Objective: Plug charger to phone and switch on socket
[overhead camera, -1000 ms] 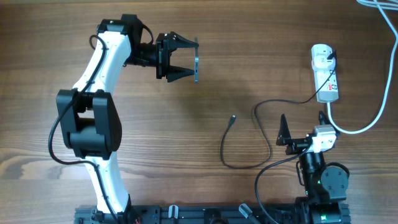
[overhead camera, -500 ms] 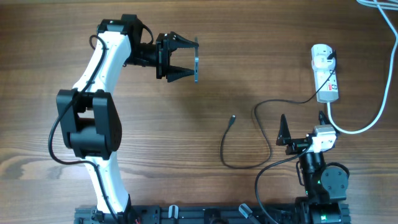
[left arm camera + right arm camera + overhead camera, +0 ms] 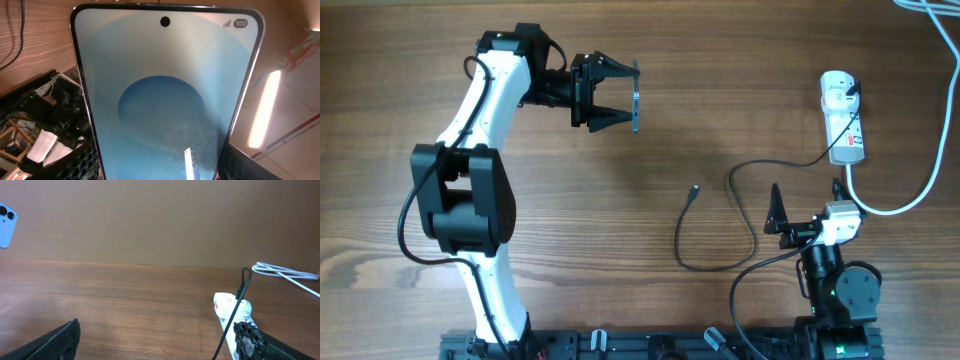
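Looking down from overhead, you see your left gripper (image 3: 626, 96) clamped on the flat, slim smartphone (image 3: 635, 97), which is turned edge-on to the camera at the far left-centre of the wooden table (image 3: 620, 220). In the left wrist view the phone's pale blue screen (image 3: 165, 95), with a darker blue circle on it, fills the middle of the frame. From the right wrist camera its light blue back and camera lenses (image 3: 5, 222) show at the top left, held up off the table surface.

Your right gripper (image 3: 807, 200) rests near the right front of the table with its jaws spread wide and nothing between them; its two dark fingers (image 3: 60, 340) frame the bottom of the right wrist view.

The thin black charger cable (image 3: 681, 240) lies in a loose loop on the table between the two arms, and its small dark connector (image 3: 693, 190) lies free on the wood, well apart from the phone. The cable's other end runs up to a black plug in the white elongated power strip (image 3: 843, 118) at the far right, just beyond the right gripper. A thicker white cable (image 3: 920, 195) curves beside the strip.
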